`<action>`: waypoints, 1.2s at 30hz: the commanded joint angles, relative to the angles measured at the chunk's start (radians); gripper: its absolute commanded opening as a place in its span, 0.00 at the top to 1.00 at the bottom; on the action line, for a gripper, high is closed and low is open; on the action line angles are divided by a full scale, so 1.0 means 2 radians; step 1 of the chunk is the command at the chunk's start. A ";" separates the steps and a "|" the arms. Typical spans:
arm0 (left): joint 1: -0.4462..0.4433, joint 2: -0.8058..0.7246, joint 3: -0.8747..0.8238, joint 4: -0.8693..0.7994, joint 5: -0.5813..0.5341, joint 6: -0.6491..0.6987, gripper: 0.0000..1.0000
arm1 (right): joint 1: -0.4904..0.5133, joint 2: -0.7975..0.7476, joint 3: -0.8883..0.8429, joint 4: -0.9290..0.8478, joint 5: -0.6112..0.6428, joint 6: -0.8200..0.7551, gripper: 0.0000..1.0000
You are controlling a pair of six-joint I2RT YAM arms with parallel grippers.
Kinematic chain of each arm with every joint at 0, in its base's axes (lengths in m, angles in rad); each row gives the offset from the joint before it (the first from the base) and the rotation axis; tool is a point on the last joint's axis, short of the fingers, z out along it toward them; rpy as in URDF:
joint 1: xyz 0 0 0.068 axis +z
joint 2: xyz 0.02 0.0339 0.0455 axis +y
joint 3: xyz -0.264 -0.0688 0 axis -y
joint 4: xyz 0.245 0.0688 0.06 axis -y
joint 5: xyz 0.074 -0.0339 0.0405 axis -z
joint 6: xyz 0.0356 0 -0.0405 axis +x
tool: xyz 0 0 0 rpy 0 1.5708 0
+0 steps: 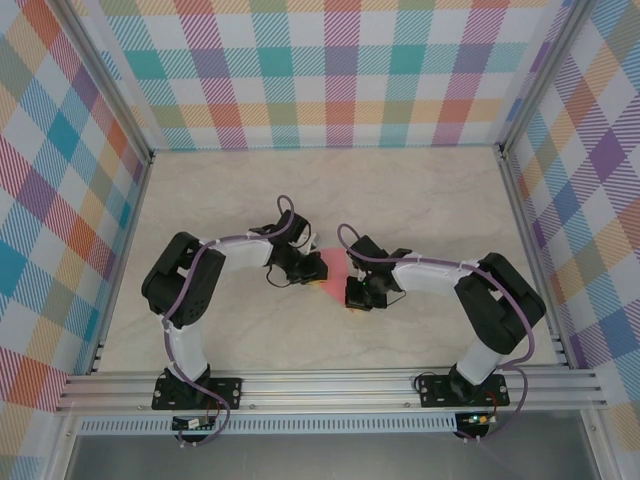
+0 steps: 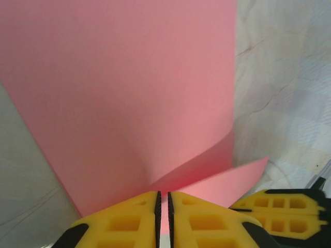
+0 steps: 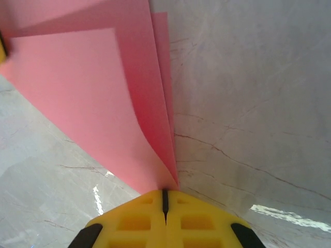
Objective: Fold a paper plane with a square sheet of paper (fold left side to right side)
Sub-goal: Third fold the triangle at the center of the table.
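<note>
The square sheet of paper [image 1: 328, 275] sits at the middle of the pale marbled surface [image 1: 420, 190], between the two arms. The left claw [image 1: 291, 270] is at the sheet's left side and slightly open. In the left wrist view its yellow fingers [image 2: 124, 222] stand almost together, with a sliver of pink in the slit. The right claw [image 1: 358, 292] is at the sheet's right, nearer side, grasping a corner of the sheet. In the right wrist view its fingers [image 3: 207, 222] are pressed tight where the pink layers run down to a point.

The sheet is bent over on itself. An upper flap curves over the lower layers, and their long edges lie close side by side, running toward the right claw. Seen from the left wrist, the sheet rises as one broad curved face, and a lower tongue of it reaches out just beside the right claw.

Open surface runs from the sheet to the far wall and out to both sides. Checked pastel panels [image 1: 340, 70] wall it in beyond the sheet and to its left and right. An aluminium rail [image 1: 330, 385] on the sheet's near side carries both arm bases.
</note>
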 commanded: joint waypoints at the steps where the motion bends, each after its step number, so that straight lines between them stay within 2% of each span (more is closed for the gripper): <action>1: -0.001 -0.017 0.039 -0.042 -0.014 0.018 0.82 | 0.010 0.034 -0.022 -0.046 0.031 0.003 0.99; 6: 0.010 -0.049 0.063 -0.070 -0.031 0.026 0.71 | 0.011 0.045 -0.016 -0.046 0.033 0.001 0.99; 11: 0.016 -0.109 0.033 -0.067 -0.049 0.023 0.62 | 0.014 0.055 -0.006 -0.052 0.037 -0.002 0.99; 17: 0.002 -0.170 -0.041 -0.029 -0.040 0.012 0.62 | 0.016 0.062 0.000 -0.057 0.039 -0.004 0.99; 23: -0.025 -0.194 -0.112 0.055 -0.025 -0.014 0.69 | 0.016 0.067 0.001 -0.061 0.042 -0.004 0.99; 28: -0.045 -0.166 -0.124 0.102 -0.019 -0.032 0.75 | 0.017 0.067 0.002 -0.065 0.045 -0.008 0.99; 36: -0.078 -0.091 -0.090 0.122 -0.024 -0.039 0.80 | 0.018 0.067 0.004 -0.072 0.049 -0.011 0.99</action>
